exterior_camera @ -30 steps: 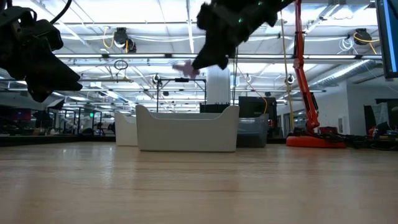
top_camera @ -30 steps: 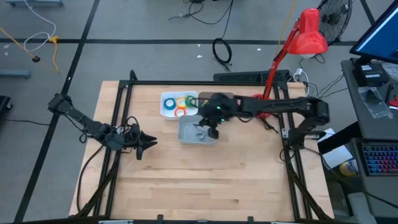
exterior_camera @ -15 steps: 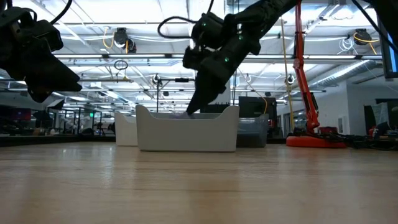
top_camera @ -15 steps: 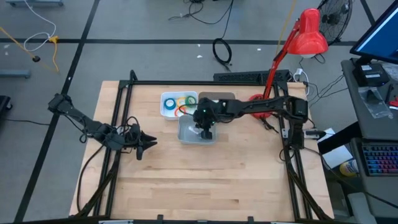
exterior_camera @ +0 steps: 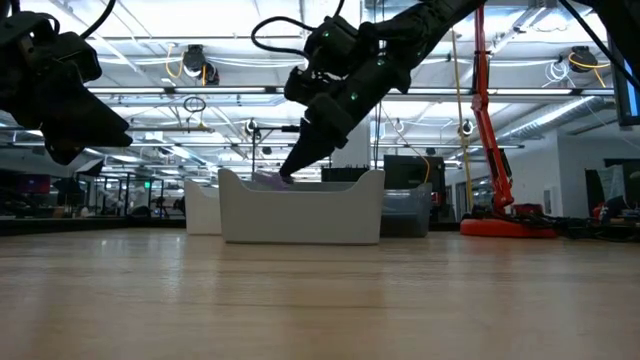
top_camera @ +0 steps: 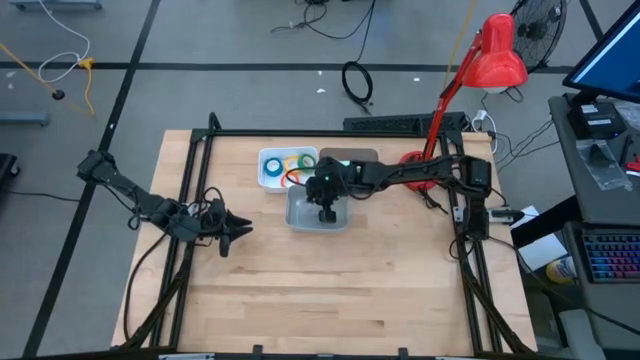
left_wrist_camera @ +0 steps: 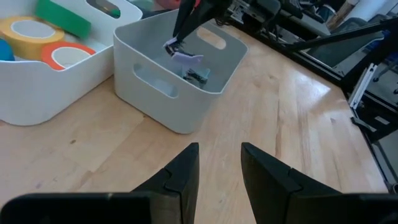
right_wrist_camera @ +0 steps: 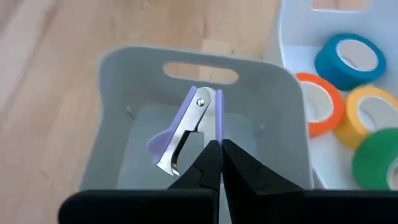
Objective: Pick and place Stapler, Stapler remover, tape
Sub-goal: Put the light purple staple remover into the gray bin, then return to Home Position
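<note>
Stapler remover, lilac with metal jaws, hangs pinched in my right pincer, just inside the grey bin and above its floor. My wrist view shows this best: my two fingers are pressed together on the remover's end, and it tilts away ahead of them toward the bin's slotted far wall. Beside the bin, off to one side of my fingers, sits the white tray with the tape: blue, orange-red, yellow and green rolls lying close together.

From table height, only the remover's lilac top peeks over the grey bin's rim, with my right pincer slanting down to it; the bin's inside is hidden there. Looking from my left wrist, a dark object lies on the bin floor below the remover, something my right wrist view does not reveal.

My left pincer hovers well apart from the bin, over bare table, fingers parted with nothing between them. I can read no writing or brand anywhere.
</note>
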You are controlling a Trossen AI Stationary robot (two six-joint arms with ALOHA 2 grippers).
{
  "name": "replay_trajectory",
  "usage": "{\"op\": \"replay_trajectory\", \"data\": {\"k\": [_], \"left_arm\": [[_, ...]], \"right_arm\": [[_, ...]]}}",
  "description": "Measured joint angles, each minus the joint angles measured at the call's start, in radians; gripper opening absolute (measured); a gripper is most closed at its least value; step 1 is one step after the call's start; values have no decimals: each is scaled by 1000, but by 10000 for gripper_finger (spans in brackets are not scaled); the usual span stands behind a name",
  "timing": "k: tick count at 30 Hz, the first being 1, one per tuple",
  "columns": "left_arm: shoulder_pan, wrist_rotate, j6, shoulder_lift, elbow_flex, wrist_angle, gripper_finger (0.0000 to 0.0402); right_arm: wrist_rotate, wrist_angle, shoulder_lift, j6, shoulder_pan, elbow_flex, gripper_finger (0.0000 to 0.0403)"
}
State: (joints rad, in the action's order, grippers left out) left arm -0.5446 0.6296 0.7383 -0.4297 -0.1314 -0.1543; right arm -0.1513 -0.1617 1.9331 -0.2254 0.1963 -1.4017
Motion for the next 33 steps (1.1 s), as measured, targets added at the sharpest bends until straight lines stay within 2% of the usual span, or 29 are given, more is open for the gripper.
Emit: {"op": "replay_trajectory", "data": {"k": [4,20,33], "left_arm": [[1,0,1,0,0,1,120],[1,0,-4,0,0,3,120],[1,-1,-13,0,0,3,120]], "right_arm": [[-34,13,30,-4,-1,-2,0],[-7,-14,49,-73,-10,0,2],[-5,-15,50,-99,-15,0,59]]}}
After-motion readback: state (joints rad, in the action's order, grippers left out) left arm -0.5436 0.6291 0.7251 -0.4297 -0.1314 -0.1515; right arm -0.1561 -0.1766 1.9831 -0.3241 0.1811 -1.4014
